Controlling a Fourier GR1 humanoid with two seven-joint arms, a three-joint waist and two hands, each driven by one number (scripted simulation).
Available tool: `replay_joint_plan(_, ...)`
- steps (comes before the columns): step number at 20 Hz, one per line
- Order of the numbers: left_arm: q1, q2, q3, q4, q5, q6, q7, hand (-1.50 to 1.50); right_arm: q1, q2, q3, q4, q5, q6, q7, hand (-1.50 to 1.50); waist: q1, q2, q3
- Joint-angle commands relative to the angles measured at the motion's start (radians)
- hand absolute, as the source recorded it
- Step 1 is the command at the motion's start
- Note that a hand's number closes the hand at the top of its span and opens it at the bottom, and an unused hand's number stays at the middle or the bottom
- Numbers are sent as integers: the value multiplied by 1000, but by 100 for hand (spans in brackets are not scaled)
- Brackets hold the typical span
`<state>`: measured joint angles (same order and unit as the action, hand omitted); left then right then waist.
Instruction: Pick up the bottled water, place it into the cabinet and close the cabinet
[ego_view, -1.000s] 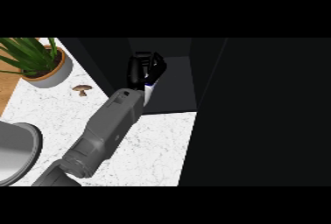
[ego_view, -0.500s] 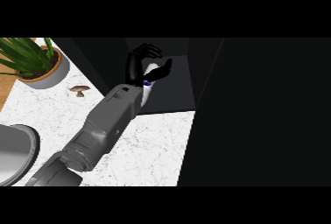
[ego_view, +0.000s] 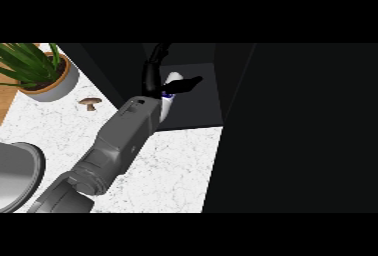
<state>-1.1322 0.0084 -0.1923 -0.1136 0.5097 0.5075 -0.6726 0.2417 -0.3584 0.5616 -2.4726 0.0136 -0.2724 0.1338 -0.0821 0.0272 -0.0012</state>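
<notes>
Left robot hand inside cabinet, fingers open, bottled water released. Bottle tilted; hand has already let go of it. Door not shut yet.

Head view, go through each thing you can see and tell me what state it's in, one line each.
Bottled water: released, inside the cabinet opening.
Left hand: open beside the bottle, reaching into the cabinet.
Cabinet: open, dark inside.
Potted plant: upright on the counter.
Mushroom: resting on the counter, untouched.
Right hand: not in view.
</notes>
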Motion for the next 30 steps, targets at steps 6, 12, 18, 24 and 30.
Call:
replay_joint_plan(6,-64,6,-6,28,-33,-54,20,-150,60,-18,12,-126,-12,-6,38,-150,0,-6,0)
replay_joint_plan(12,-64,-8,29,-65,14,-250,-30,-150,0,-15,-30,-84,-18,0,49,-150,0,-4,-1)
replay_joint_plan(18,-14,-8,16,-122,45,-386,-16,-150,20,-16,-40,-83,-17,5,37,-150,30,-17,1)
replay_joint_plan(24,73,-8,-32,-272,114,-396,17,-150,43,-29,-9,-135,44,-3,97,-150,55,-28,0)
replay_joint_plan(30,277,-8,-129,-567,122,-360,141,150,70,-37,-45,-119,27,-14,64,-150,97,-43,1)
